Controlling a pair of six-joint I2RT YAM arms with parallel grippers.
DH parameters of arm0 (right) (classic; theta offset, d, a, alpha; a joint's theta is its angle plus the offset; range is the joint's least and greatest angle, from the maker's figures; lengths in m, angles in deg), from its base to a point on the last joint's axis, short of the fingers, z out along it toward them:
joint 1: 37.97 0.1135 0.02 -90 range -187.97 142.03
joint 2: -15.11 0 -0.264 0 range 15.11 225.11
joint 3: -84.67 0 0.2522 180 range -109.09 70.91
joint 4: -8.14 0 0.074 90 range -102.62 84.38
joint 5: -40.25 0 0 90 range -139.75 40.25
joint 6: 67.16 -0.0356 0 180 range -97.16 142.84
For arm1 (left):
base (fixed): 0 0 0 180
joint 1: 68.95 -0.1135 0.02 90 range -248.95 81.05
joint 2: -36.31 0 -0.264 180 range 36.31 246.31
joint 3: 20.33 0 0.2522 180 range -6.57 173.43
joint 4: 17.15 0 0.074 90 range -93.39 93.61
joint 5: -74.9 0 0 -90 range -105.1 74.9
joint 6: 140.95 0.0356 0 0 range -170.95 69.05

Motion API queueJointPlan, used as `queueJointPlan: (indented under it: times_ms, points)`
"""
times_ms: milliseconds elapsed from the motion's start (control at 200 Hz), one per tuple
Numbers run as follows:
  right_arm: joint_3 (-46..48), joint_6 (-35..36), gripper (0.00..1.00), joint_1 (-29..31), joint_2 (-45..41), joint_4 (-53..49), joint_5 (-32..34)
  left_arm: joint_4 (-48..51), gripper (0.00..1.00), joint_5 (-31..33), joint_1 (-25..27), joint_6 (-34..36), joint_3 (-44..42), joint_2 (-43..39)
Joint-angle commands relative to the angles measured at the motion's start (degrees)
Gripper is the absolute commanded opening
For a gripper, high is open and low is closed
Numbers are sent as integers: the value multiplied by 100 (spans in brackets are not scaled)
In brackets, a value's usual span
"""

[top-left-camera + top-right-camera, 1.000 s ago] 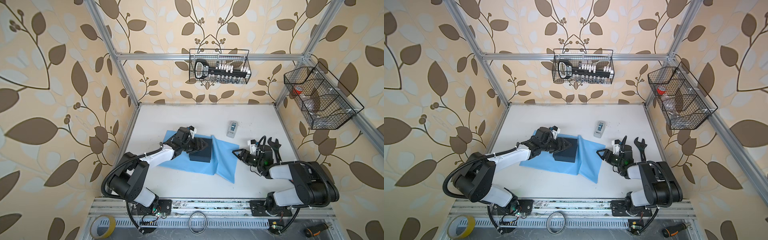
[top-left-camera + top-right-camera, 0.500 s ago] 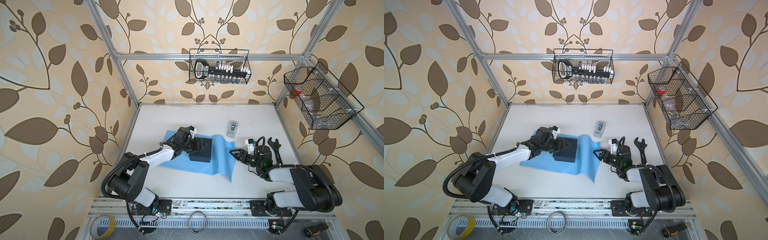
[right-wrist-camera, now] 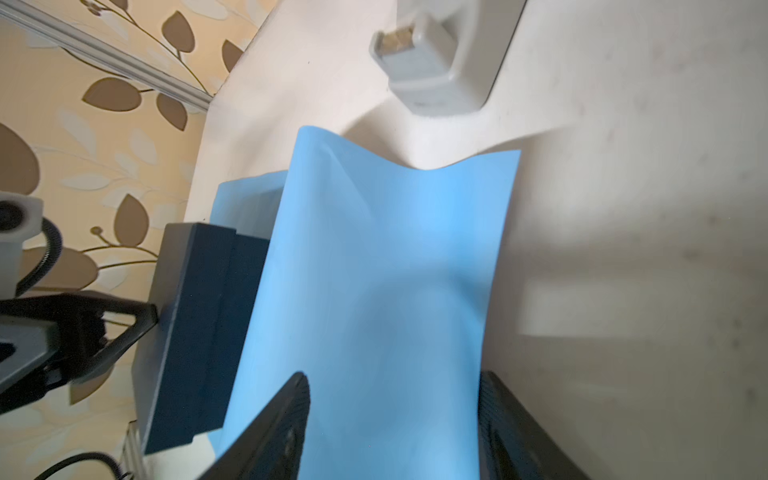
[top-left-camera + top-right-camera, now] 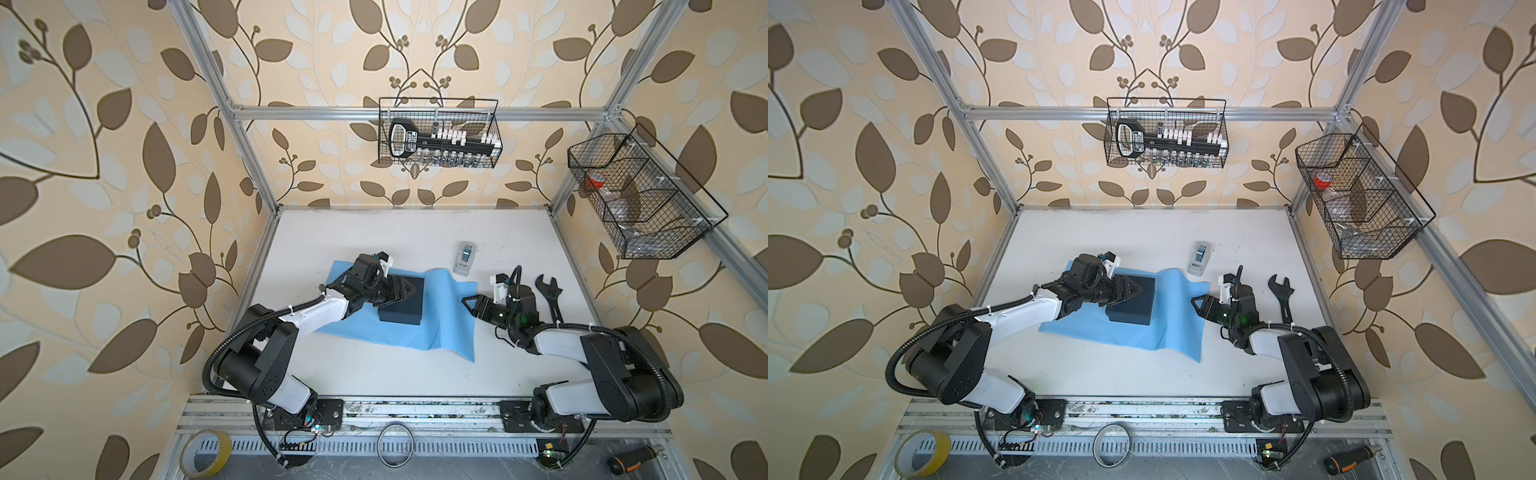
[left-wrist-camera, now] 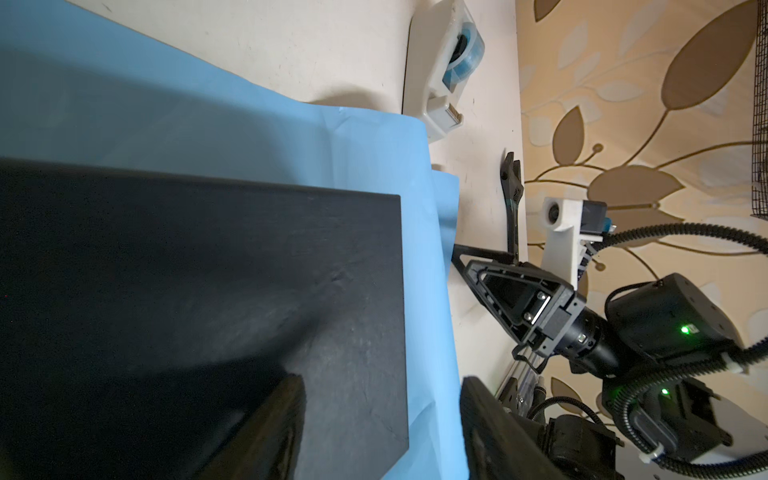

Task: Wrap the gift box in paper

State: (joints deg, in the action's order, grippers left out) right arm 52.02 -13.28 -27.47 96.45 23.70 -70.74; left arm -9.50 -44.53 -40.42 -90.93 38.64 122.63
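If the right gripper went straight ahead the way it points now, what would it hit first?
Probably the paper, whose lifted flap stands just before the open jaws of the right gripper; the gift box lies beyond.

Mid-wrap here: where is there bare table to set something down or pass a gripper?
Two free patches on the table: the back strip between the paper and the back wall, left of the tape dispenser; the front strip between the paper and the rail. Crowded: right side, with right gripper and wrench.
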Motion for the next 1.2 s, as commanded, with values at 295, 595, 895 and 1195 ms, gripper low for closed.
queueJointPlan:
  times_ms: [295,595,895,1195]
  points:
    - [-242,272,39,-113,582,7,118,400,63,51,47,97,-87,78]
    - [-35,141,13,-283,98,209,-43,381,64,71,47,71,-94,88]
    - [-145,26,0,-254,-656,-325,-396,503,72,95,47,35,73,54]
    - [-601,-482,0,211,-1338,-1122,-345,680,79,14,47,26,457,-130]
